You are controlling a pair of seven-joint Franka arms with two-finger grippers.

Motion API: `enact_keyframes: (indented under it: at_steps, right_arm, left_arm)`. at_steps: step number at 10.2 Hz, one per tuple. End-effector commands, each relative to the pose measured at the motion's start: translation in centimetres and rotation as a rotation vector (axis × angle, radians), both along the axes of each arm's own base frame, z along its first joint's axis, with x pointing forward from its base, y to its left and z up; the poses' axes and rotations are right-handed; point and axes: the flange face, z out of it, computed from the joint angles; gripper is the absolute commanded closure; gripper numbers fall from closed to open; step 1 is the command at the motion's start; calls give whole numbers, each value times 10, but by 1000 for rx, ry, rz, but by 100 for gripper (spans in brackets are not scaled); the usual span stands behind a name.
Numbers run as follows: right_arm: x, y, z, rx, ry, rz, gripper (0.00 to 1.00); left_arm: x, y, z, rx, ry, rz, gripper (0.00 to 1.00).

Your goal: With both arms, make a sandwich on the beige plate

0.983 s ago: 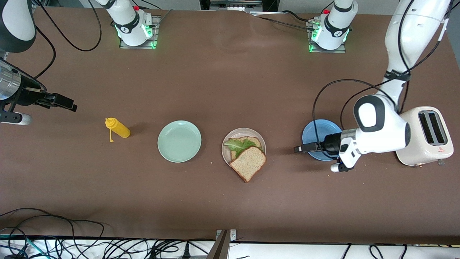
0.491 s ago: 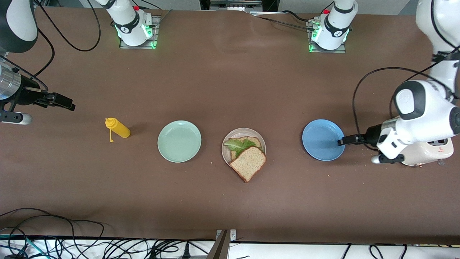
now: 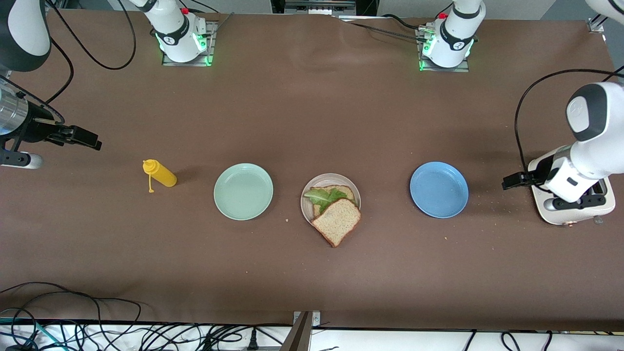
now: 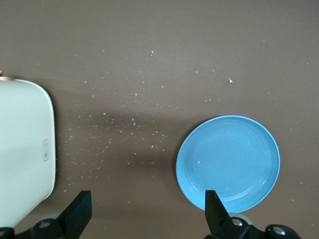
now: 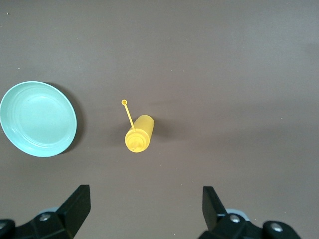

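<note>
The beige plate (image 3: 307,208) sits mid-table and holds the sandwich: a bread slice (image 3: 341,190), a green lettuce leaf (image 3: 322,197) on it, and a top slice (image 3: 337,222) that overhangs the plate's rim toward the front camera. My left gripper (image 3: 513,180) is open and empty, up over the table between the blue plate and the toaster; its fingers (image 4: 215,211) show wide apart in the left wrist view. My right gripper (image 3: 87,140) is open and empty, waiting over the table at the right arm's end; its fingers (image 5: 213,201) are wide apart.
A blue plate (image 3: 438,189) (image 4: 229,162) lies toward the left arm's end, with crumbs around it. A white toaster (image 3: 575,204) (image 4: 22,149) stands at that end. A mint-green plate (image 3: 243,191) (image 5: 37,118) and a yellow squeeze bottle (image 3: 160,174) (image 5: 139,133) lie toward the right arm's end.
My left gripper has drawn back from over the blue plate toward the toaster and risen. The right arm has barely moved. The sandwich has not moved.
</note>
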Motion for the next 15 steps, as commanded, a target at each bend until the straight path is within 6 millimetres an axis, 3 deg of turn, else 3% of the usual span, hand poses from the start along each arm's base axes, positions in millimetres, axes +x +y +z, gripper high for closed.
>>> enact_keyframes:
  at_steps: [1, 5, 8, 10, 12, 14, 15]
  right_arm:
    - [0, 2, 7, -8, 5, 8, 0]
    - [0, 2, 7, -7, 5, 11, 0]
    - [0, 2, 7, -8, 5, 8, 0]
    - [0, 2, 6, -7, 7, 8, 0]
    - [-3, 2, 4, -6, 28, 9, 0]
    - [-3, 2, 4, -7, 28, 6, 0]
    - [-3, 2, 4, -6, 28, 12, 0]
  left_arm:
    - [-17, 0, 24, 49, 13, 6, 0]
    - [-31, -16, 75, 64, 26, -17, 0]
    - [-28, -39, 113, 47, 57, -50, 0]
    - [-19, -56, 111, 44, 60, -80, 0]
    - [-6, -59, 120, 30, 55, -81, 0]
    - [-3, -64, 118, 29, 54, -89, 0]
    - [-1, -76, 113, 26, 63, -107, 0]
